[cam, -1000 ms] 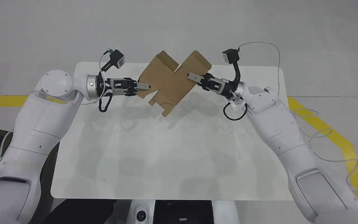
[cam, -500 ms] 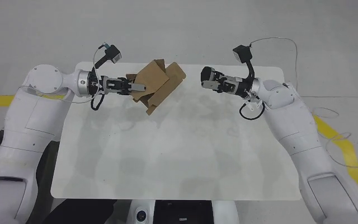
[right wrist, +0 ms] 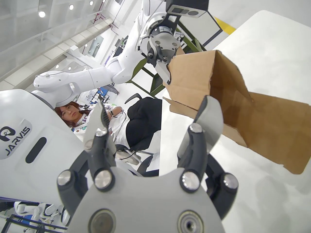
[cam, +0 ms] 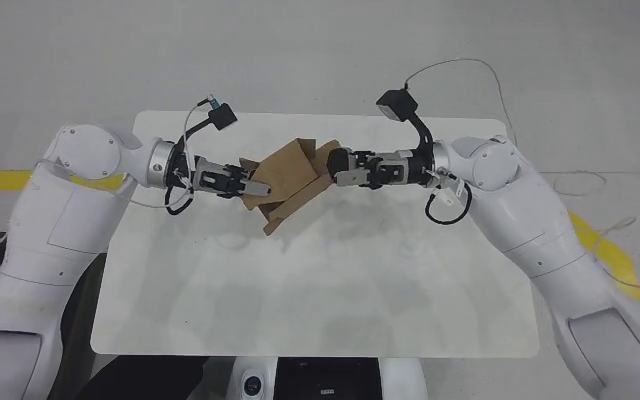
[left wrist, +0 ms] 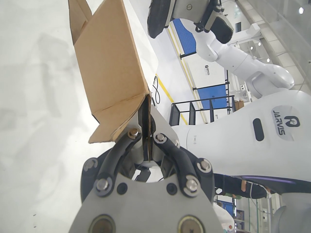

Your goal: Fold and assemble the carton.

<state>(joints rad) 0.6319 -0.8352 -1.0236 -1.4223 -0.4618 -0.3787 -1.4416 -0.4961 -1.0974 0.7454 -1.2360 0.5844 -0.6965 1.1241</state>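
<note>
while stretched inward, the left end effector (cam: 262,187) clamps the carton (cam: 297,165).

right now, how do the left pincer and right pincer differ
The left pincer is shut on the carton; the right pincer is open, gripping nothing. The left pincer holds one side of it, the right pincer faces the other. Both point toward the carton.

The carton (cam: 290,165) is plain brown, the table (cam: 300,290) white, the floor line (cam: 15,180) yellow.
</note>
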